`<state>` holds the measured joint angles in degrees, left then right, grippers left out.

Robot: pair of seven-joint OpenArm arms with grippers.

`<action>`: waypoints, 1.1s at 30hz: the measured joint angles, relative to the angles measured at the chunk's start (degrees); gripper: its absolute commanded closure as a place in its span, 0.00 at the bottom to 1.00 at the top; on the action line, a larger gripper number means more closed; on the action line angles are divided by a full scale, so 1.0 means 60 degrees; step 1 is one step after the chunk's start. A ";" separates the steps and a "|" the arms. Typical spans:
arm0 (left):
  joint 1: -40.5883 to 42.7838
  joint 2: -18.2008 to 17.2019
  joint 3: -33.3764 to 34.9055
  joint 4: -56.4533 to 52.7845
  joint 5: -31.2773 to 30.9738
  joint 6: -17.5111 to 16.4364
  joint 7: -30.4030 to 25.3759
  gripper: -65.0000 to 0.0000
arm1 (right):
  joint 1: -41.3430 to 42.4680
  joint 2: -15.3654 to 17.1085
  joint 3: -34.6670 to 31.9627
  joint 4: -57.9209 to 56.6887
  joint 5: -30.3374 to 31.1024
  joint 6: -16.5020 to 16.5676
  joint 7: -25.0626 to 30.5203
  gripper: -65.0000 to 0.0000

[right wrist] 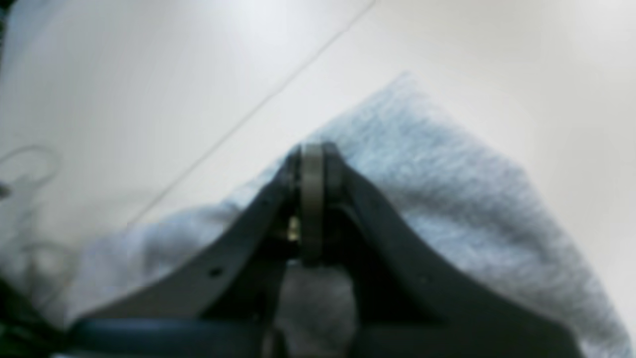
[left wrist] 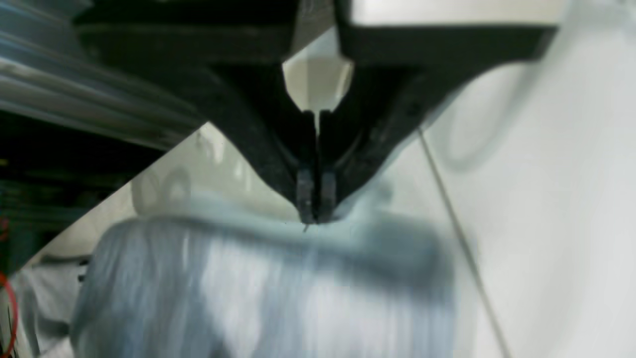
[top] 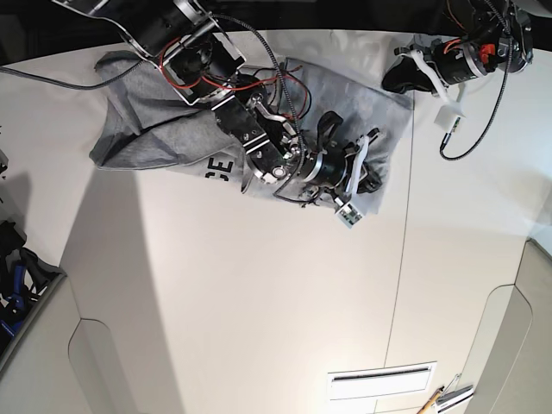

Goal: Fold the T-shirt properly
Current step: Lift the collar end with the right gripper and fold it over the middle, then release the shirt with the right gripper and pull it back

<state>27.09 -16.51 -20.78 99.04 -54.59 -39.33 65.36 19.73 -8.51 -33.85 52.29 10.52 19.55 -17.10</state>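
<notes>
The heather-grey T-shirt lies crumpled along the table's far edge, with black block letters showing at its near hem. My right gripper reaches across it and is shut on the cloth's near right edge. In the right wrist view the jaws pinch the grey fabric. My left gripper is at the shirt's far right corner. In the left wrist view it is shut on the top edge of the blurred grey cloth.
A seam runs down the white table. A grey bin with blue items stands at the left edge. A slot and small tools lie near the front. A black cable hangs from the left arm.
</notes>
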 measured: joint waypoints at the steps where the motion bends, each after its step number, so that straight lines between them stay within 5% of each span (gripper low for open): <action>1: 0.0036 0.0000 -0.0076 0.0000 -0.0029 0.0004 0.0004 1.00 | 0.0058 0.0022 0.0011 0.0047 -0.0106 -0.0160 -0.0062 1.00; 11: 0.0040 0.0004 -0.0820 0.1060 -0.1603 0.0000 0.0226 1.00 | 0.0240 0.0120 0.0124 0.2397 0.0011 -0.0495 -0.1169 1.00; 18: -0.0958 0.0033 -0.0969 0.1719 -0.1490 -0.0018 -0.0459 1.00 | 0.0259 0.0117 0.0124 0.6051 -0.1217 -0.0557 -0.3894 1.00; 21: -0.1603 0.0000 -0.0816 0.1603 -0.0994 -0.0018 -0.0776 1.00 | 0.0255 0.0073 0.0142 0.7592 -0.2714 -0.1625 -0.5377 1.00; 25: -0.2415 0.0000 -0.0171 0.1341 -0.0667 -0.0022 -0.0878 1.00 | -0.0299 0.0044 0.0871 0.8837 -0.4852 -0.3177 -0.5814 1.00; 33: -0.3231 -0.0011 0.1661 -0.0011 -0.0251 -0.0022 -0.0889 1.00 | -0.1916 0.0361 0.3067 0.9154 -0.4896 -0.3169 -0.6513 1.00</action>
<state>7.70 -16.58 -10.81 98.98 -56.10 -39.46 60.03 8.23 -6.35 -15.44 107.22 -18.85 0.54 -56.18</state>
